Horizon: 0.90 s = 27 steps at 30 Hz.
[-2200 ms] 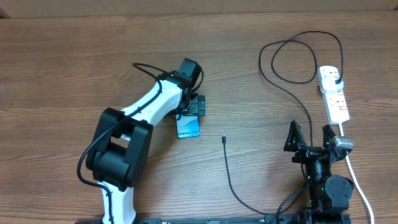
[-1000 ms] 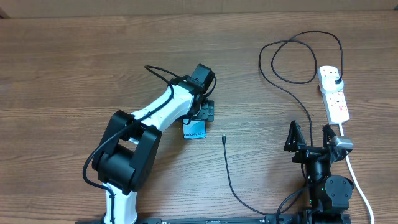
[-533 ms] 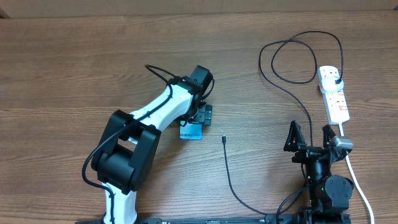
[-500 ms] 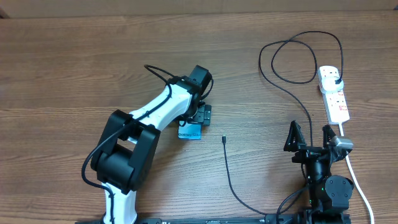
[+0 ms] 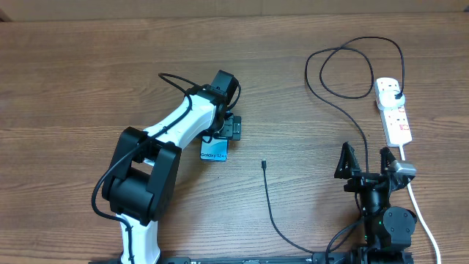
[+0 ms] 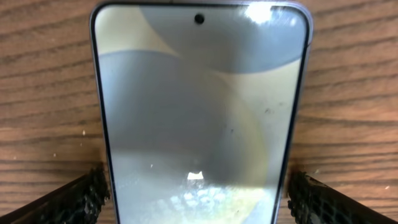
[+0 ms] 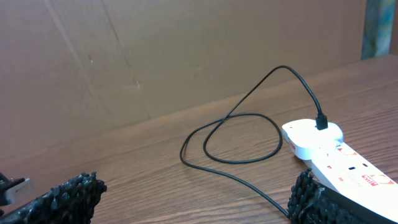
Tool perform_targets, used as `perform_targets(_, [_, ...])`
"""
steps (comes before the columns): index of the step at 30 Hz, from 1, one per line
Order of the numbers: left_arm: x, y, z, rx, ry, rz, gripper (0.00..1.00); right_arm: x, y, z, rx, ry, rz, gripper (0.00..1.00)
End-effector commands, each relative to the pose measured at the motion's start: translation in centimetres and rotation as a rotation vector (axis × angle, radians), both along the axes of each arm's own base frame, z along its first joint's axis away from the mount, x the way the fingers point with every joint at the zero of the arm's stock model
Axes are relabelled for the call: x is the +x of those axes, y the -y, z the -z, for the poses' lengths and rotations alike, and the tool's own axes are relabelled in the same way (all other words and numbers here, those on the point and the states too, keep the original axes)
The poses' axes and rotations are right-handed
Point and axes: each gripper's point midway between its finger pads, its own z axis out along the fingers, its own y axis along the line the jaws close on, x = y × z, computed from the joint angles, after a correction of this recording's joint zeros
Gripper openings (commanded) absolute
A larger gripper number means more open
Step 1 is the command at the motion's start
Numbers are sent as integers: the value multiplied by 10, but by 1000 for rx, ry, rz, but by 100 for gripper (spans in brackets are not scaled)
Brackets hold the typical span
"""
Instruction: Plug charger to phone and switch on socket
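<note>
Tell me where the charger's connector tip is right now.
In the overhead view the connector tip lies loose on the table near centre, right of the phone and left of the right gripper.

The wooden counter is carrying a phone lying flat near its middle, a thin black cable looping across the right side, and a white power strip lying far right.
</note>
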Motion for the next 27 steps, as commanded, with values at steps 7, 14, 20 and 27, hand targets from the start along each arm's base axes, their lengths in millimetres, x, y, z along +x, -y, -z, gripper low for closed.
perform_targets(7, [1, 4, 3, -24, -1, -93, 100, 0, -1, 1, -2, 5, -6, 100])
perform_targets(14, [-12, -11, 4, 58, -46, -61, 99, 0, -1, 1, -2, 5, -6, 100])
perform_targets(20, [-7, -2, 4, 27, -28, 84, 100, 0, -1, 1, -2, 5, -6, 100])
perform_targets(27, [3, 2, 3, 5, 9, 68, 99, 0, -1, 1, -2, 5, -6, 100])
